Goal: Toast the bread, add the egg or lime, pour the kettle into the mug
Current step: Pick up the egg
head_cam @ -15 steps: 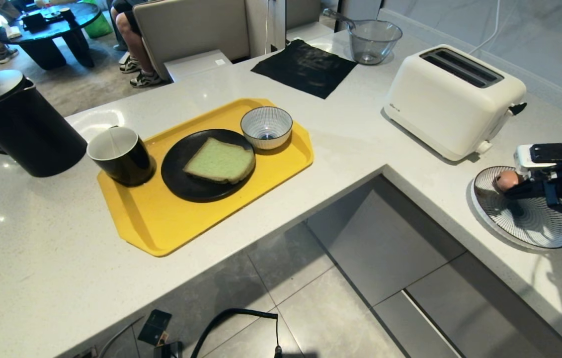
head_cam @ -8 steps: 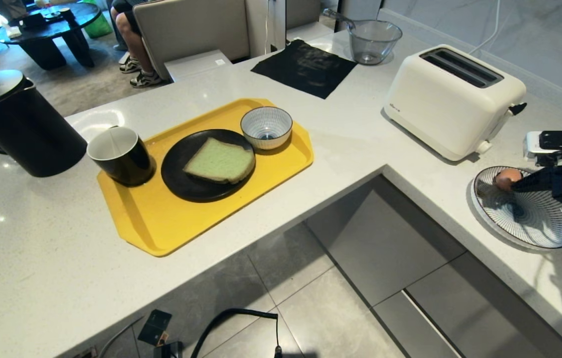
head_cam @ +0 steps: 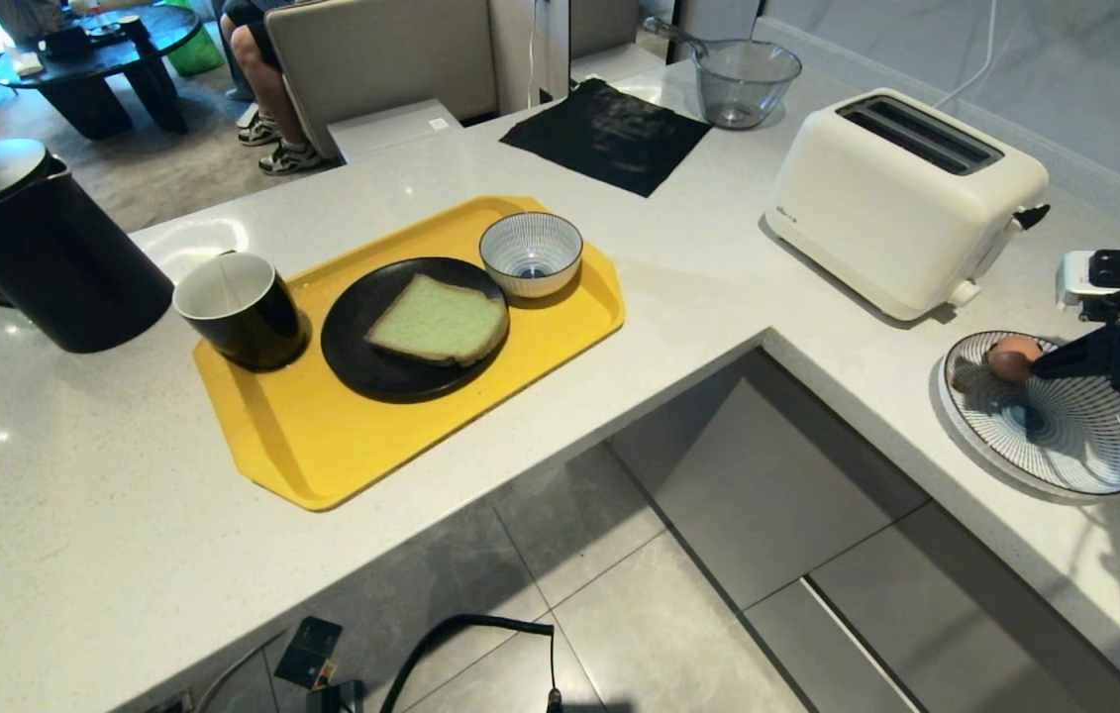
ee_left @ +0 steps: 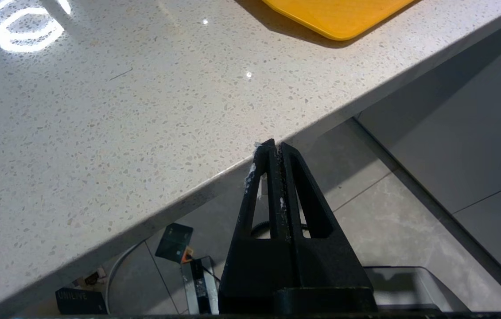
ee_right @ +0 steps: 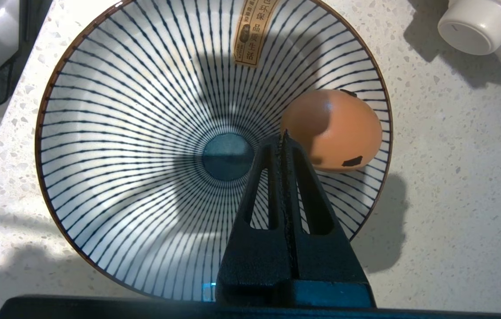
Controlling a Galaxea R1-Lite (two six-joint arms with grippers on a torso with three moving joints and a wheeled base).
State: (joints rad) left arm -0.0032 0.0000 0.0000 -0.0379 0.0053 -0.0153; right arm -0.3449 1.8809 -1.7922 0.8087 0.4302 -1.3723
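On the striped plate (head_cam: 1084,475), near the rim that faced the toaster (head_cam: 901,198), the egg (head_cam: 1012,358) lay on its side, not held by anything. Right tool (head_cam: 1043,367) hovered over that plate with jaws pressed fully together, gripping nothing, tips just beside the egg and apparently clear of the shell; contact not resolvable. Key relation: the egg sat off the tool tip toward the plate's toaster-side rim, so a grasp looked to need the jaws opened first, then a short shift that way. In the right wrist view the egg's (ee_right: 336,128) long axis ran roughly crosswise to the closed tool (ee_right: 285,135), and two small black marks showed on the shell; head view showed neither. Right arm was clearly the nearer one. Left tool (ee_left: 275,146) was parked by the tabletop (ee_left: 99,124) edge, also fully closed and empty, absent from the head view. Only the head view showed the rest, all well away from the plate: bread (head_cam: 439,322) on a black plate (head_cam: 361,371) on the yellow tray (head_cam: 322,446), mug (head_cam: 241,309) beside it, kettle (head_cam: 35,248) beyond the mug. Judgement: bread looked untoasted, toaster slots looked empty.
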